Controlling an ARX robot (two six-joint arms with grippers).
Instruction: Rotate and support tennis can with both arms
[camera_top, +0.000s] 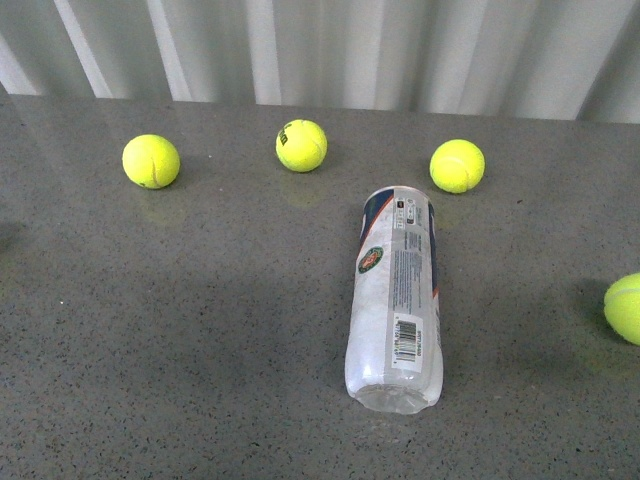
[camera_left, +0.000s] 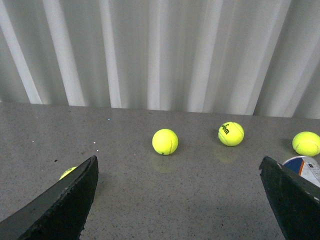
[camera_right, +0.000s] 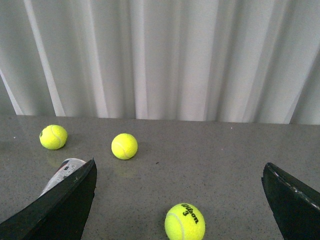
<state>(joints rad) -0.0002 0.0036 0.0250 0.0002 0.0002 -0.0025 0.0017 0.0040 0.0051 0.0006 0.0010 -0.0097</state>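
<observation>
The tennis can (camera_top: 396, 298) lies on its side on the grey table, its clear base end toward me and its rim end pointing away. Its label shows the round emblem and the barcode. Neither arm shows in the front view. My left gripper (camera_left: 179, 172) is open and empty over bare table; the can's rim end (camera_left: 305, 167) peeks out behind one finger. My right gripper (camera_right: 179, 172) is open and empty; the can's end (camera_right: 62, 172) shows behind one finger, and a tennis ball (camera_right: 184, 222) lies on the table between the fingers.
Three tennis balls lie in a row behind the can: one at the left (camera_top: 151, 161), one in the middle (camera_top: 301, 145), one at the right (camera_top: 457, 166). Another ball (camera_top: 625, 308) lies at the right edge. A pale corrugated wall (camera_top: 320, 50) stands behind the table.
</observation>
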